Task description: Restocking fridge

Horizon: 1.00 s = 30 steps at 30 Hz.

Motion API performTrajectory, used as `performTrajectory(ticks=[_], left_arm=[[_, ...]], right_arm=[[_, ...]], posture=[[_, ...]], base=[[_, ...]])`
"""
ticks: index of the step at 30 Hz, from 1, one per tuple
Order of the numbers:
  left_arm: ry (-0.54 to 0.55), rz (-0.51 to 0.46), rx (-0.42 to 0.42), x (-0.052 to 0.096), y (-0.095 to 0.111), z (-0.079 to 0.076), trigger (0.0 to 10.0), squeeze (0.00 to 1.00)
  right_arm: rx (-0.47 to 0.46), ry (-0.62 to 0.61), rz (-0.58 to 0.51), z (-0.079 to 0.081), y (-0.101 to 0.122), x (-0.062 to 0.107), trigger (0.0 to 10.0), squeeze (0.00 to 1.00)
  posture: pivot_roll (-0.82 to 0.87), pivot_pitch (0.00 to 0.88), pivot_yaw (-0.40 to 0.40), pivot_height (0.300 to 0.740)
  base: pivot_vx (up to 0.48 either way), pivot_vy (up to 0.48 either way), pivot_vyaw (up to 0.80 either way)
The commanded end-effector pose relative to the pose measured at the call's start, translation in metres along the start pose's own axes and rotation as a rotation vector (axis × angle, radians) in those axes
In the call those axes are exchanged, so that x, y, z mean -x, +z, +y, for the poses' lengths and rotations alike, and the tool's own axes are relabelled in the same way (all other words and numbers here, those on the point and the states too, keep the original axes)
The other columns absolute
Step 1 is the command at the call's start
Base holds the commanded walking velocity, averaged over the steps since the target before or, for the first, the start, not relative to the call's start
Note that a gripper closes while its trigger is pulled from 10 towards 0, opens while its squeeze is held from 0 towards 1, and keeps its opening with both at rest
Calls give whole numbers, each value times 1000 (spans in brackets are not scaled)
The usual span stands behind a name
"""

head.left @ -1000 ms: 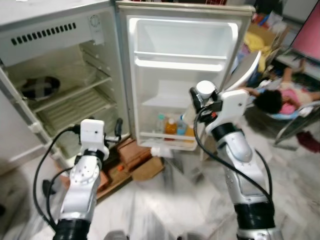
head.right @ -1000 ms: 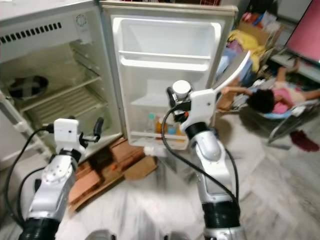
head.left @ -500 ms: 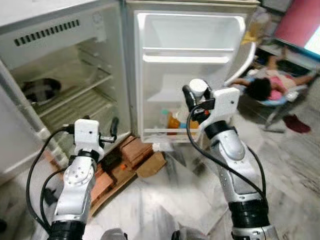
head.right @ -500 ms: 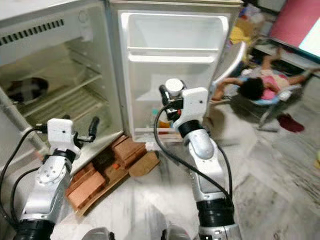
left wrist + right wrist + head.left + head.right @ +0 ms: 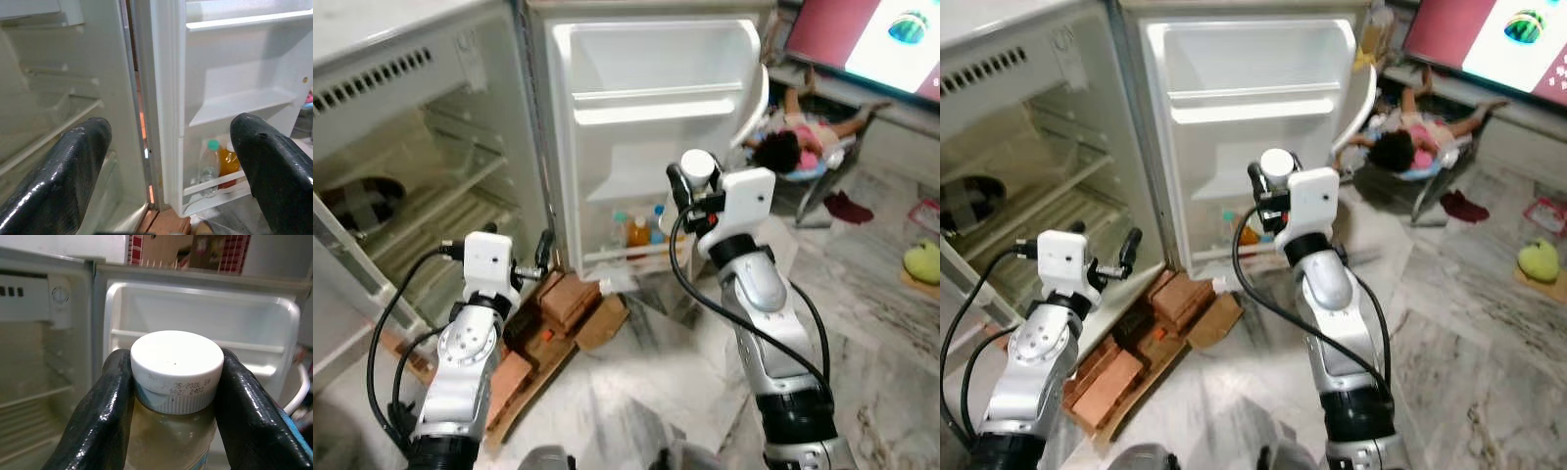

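Right gripper: the right gripper (image 5: 171,396) is clenched on a bottle (image 5: 174,369) just under its white cap, held upright in front of the open fridge door (image 5: 656,147).
Bottle: pale, cloudy liquid inside; a printed date code runs round the cap skirt.
Left gripper: the left gripper (image 5: 171,161) is spread wide with nothing between its fingers, raised and aimed at the hinge edge between the fridge body and the door.
Door shelves: the bottom door shelf (image 5: 641,253) already carries a clear bottle with a green cap (image 5: 210,164) and an orange drink bottle (image 5: 638,232) side by side; the upper door shelves are bare.
Fridge body: wire shelves (image 5: 421,211) hold only a dark, round dish (image 5: 357,196) on the left.
Progress: early, I judge; a few drinks are stowed, the held bottle is not yet placed, and most shelf room remains.
Surroundings: a person lies in a lounger beyond the door.
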<state>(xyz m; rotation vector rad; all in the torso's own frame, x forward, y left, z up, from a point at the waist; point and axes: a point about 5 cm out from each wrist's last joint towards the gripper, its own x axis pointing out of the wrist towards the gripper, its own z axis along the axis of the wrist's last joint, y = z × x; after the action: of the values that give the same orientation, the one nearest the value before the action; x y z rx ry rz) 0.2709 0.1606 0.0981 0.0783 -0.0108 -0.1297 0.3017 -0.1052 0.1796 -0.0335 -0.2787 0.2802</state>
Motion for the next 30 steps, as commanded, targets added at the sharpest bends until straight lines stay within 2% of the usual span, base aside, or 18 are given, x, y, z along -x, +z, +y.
performTrajectory(ticks=[1,4,6,11,17,30], left_arm=[[-30,-27,12,-4,6,-9,10000,0],[-26,-29,20,-5,6,-10,10000,0],[-37,-35,43,-5,6,-15,10000,0],[-65,-40,28,-1,7,-17,10000,0],[-75,-51,41,4,6,-15,10000,0],[-109,-69,52,2,10,-18,10000,0]], right_arm=[[62,-77,-55,-18,12,-5,10000,0],[86,-103,-70,-25,17,-9,10000,0],[143,-155,-89,-35,23,-14,10000,0],[169,-202,-74,-42,19,-11,10000,0],[153,-206,-60,-34,11,-3,10000,0],[192,-202,-108,-34,20,-8,10000,0]], posture=[[19,49,-44,740],[18,45,-48,740],[18,44,-53,740],[24,42,-53,740],[23,35,-42,740],[25,40,-36,740]], base=[[412,0,0],[379,0,0],[0,0,0],[0,0,0],[169,0,0],[460,0,0]])
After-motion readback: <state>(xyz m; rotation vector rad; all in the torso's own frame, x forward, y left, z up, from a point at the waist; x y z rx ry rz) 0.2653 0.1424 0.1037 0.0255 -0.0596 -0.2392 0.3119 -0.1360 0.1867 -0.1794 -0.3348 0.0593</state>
